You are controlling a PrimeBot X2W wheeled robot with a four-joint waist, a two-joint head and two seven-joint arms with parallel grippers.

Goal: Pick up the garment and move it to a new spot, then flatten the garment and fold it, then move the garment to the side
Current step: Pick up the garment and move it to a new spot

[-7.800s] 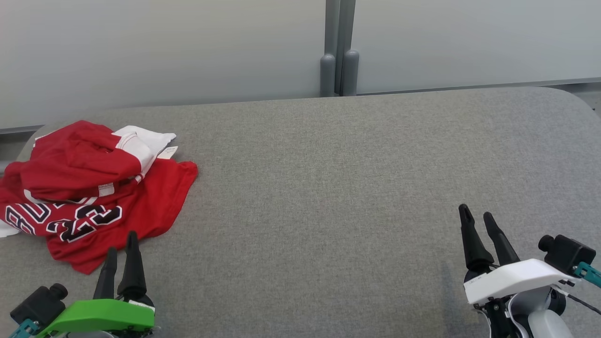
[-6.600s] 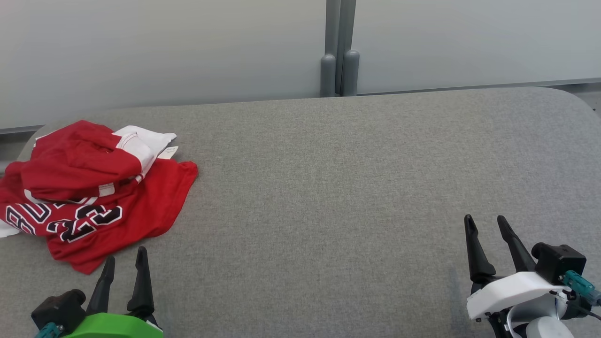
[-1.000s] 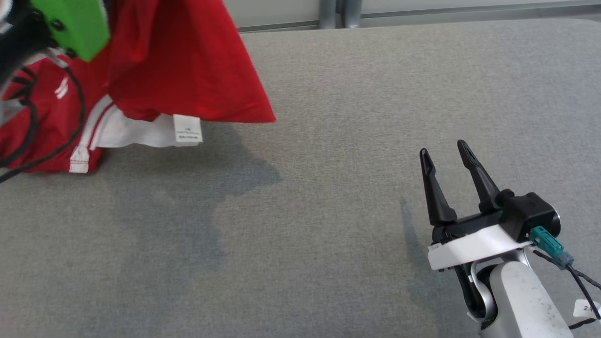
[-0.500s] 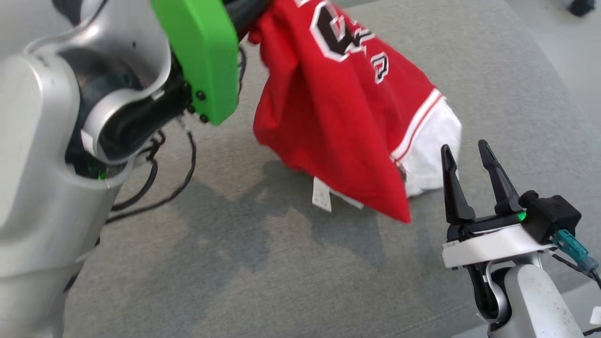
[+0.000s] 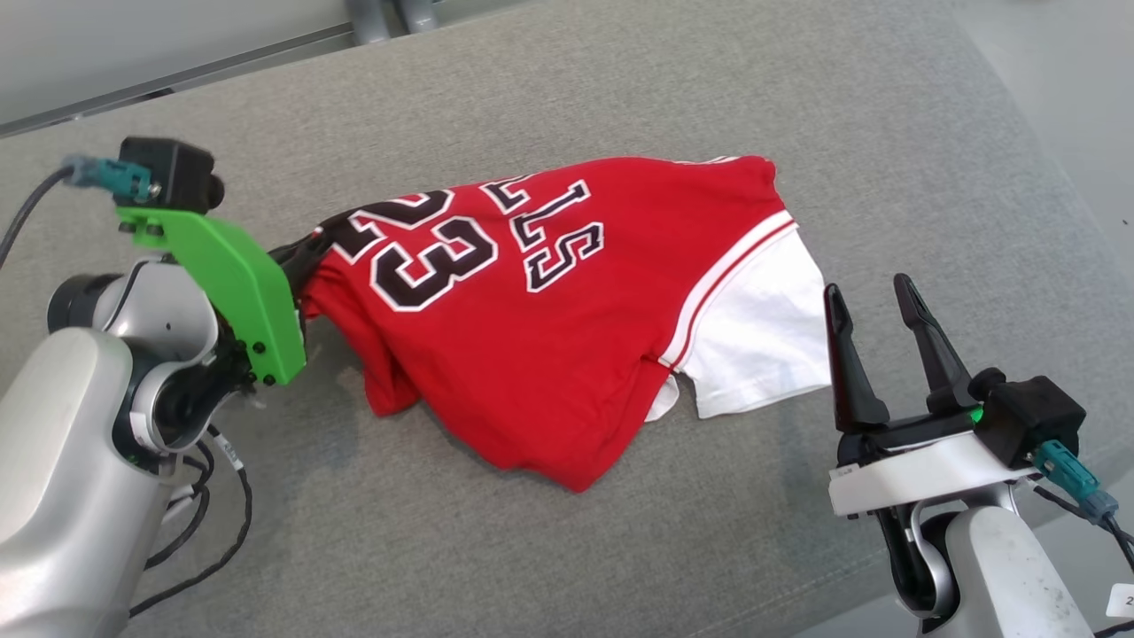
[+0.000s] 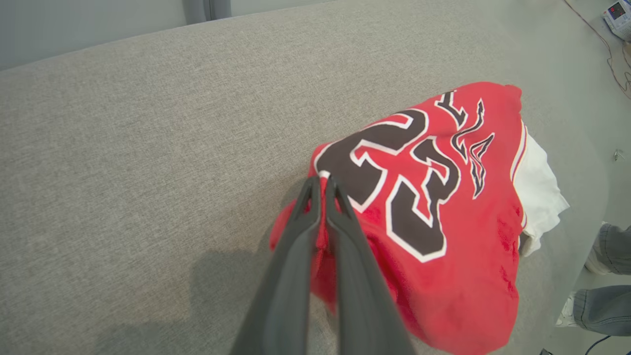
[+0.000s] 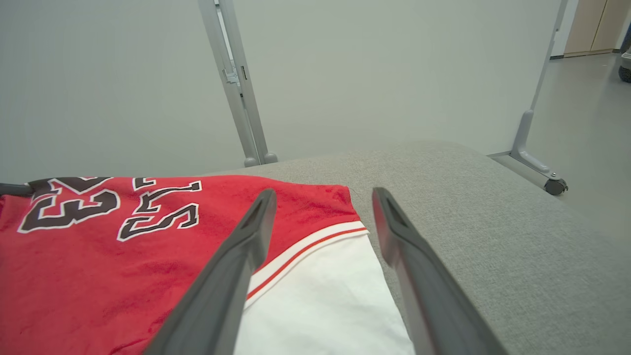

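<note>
Left jaws pinched, right jaws spread

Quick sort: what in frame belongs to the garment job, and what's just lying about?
In the job:
- red jersey with black 23 and white panel
- left gripper, shut on the jersey's edge
- right gripper, open beside the white panel
- grey fabric table under the jersey

Just about:
- grey partition post
- wheeled partition foot
- person's jeans-clad legs

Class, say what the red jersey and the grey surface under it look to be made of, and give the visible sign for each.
The jersey: soft matt cloth; it drapes and creases; the fibre cannot be told. The grey surface: matt woven-looking cloth; a fine flecked weave shows, perhaps over padding.
</note>
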